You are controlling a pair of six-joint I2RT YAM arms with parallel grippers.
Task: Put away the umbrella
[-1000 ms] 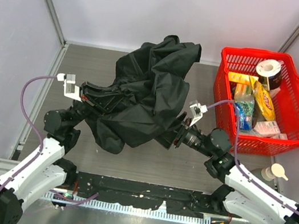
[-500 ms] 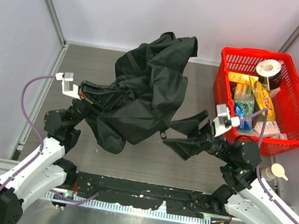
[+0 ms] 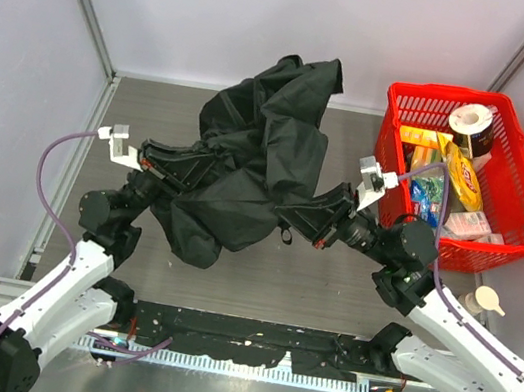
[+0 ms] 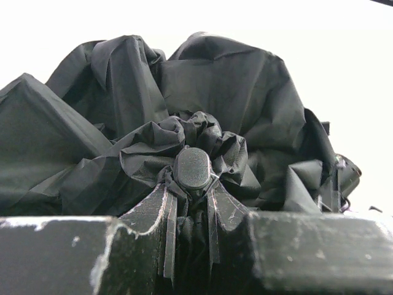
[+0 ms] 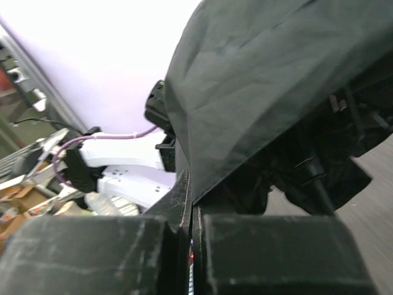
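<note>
Right of umbrella (image 3: 261, 145) — red basket (image 3: 480, 257), perhaps snacks (image 3: 466, 181)

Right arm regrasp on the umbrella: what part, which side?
Probably the shaft, the one rigid part showing under the loose cloth. Come in low from the umbrella's right, under the cloth's edge, with the right tool closing across the shaft. The left tool pinches the tip cap, so the far end is held.

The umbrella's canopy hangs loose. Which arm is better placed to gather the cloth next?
Right, I think. The left gripper is occupied: it is clamped on the umbrella at its cap, as an anchor. The right gripper sits at the canopy's loose edge and seems to pinch the cloth.
</note>
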